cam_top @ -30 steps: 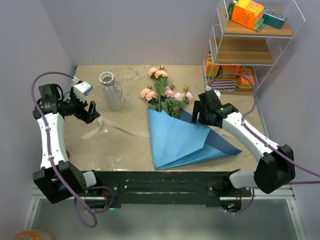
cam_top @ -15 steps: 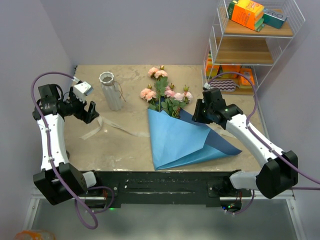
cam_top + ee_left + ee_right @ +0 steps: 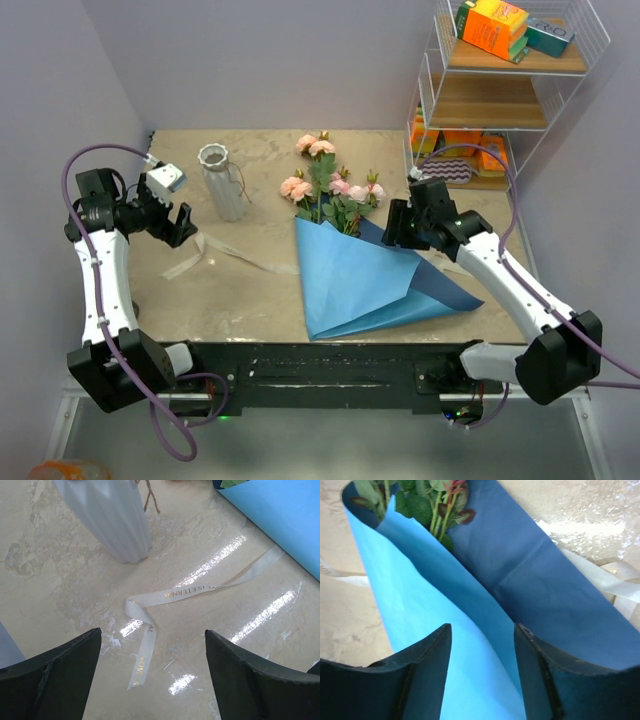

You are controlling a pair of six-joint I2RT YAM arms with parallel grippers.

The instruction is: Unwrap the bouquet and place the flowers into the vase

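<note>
Hovering low over the bouquet's wrapper, the right hand (image 3: 482, 627) has its two dark fingers parted, and nothing is clamped between them. The top fold of the blue paper (image 3: 420, 610) runs below the gap; whether the fingers touch it I cannot tell. The paper is matte and smooth, light blue on the upper flap and darker navy on the layer beneath. It forms a loose cone with a flap spread flat toward the right edge of the tabletop (image 3: 200, 290).

The flowers (image 3: 330, 190) lie in the cone's mouth at mid-tabletop. Their pink roses and buds point to the far edge, and thin green stems and reddish-green leaves (image 3: 427, 500) are tucked between the paper layers. The cone's tip reaches the near edge.

The left hand (image 3: 152, 635) hangs near the left edge with its fingers spread wide and holding nothing. Below it lies a flat beige ribbon (image 3: 190, 591) with gold lettering, curled loosely on the glossy marbled surface. One end of the ribbon runs toward the paper.

Just beyond stands the vase (image 3: 107, 515), upright, pale and fluted, with a scalloped rim (image 3: 213, 153), toward the far-left corner and well apart from the flowers. A bit of brown twine (image 3: 150, 497) hangs at its side. Bare tabletop lies between the vase and the paper. A wire shelf (image 3: 500, 100) crowds the far-right corner.
</note>
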